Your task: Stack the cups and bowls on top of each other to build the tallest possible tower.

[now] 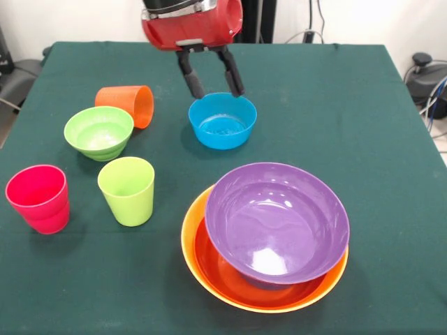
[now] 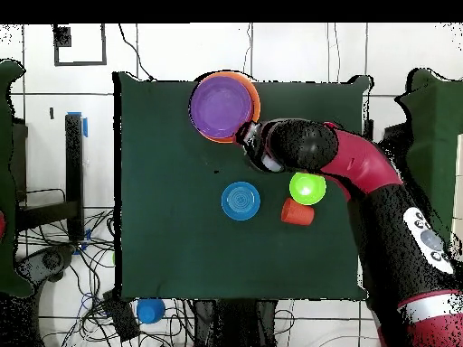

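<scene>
Pincer (image 1: 212,82) open, empty, just above blue bowl's (image 1: 222,121) far rim.

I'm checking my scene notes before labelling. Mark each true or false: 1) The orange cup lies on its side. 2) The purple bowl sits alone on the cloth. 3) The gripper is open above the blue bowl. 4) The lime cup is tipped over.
1) True: the orange cup lies on its side.
2) False: the purple bowl rests inside other bowls.
3) True: the gripper is open above the blue bowl.
4) False: the lime cup stands upright.
</scene>
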